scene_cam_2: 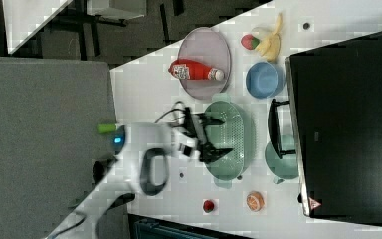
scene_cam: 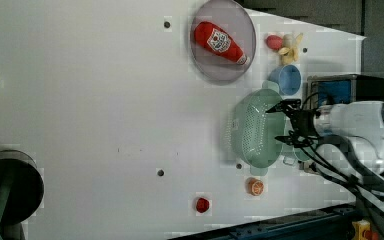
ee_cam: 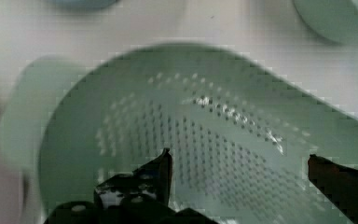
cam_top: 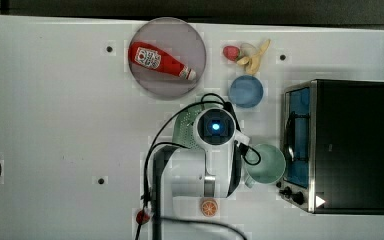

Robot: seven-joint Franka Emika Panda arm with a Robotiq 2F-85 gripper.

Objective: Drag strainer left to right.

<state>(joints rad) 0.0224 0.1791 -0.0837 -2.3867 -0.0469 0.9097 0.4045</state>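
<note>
Tool (scene_cam_2: 219,135) spread wide over mint strainer (scene_cam_2: 234,142); blue bowl (scene_cam_2: 262,79) near, apart.

White table (cam_top: 55,125) beside grey partition (scene_cam_2: 45,124), dark floor.

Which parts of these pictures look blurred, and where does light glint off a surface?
In the wrist view the strainer's near rim and tab are soft and smeared, while bright glints sit on its holed inner wall; the open pincer's tips are sharper. In the top view a blue light glows on the arm's wrist. In the left view the white table is evenly lit, with faint shadows.
</note>
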